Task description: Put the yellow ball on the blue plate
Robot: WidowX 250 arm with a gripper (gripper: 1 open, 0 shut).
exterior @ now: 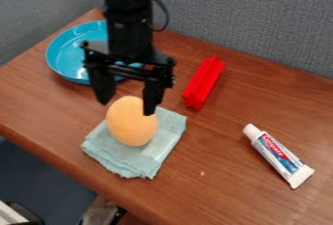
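Black throughout, matte, no markings legible; slim upright arm [127, 10] built of boxy stacked segments; thin dark cable looping out beside the upper segment; wide horizontal crossbar at the base of the wrist; gripper [127, 94] with two long, straight, flat fingers [99, 86] hanging from the bar's ends; screws and finer detail too blurred to tell.

you get soft, even, fairly bright light from above; the wooden table [247, 93] carries only faint shadows. a mild sheen sits on the blue plate [68, 52]. the picture is small and slightly soft throughout.
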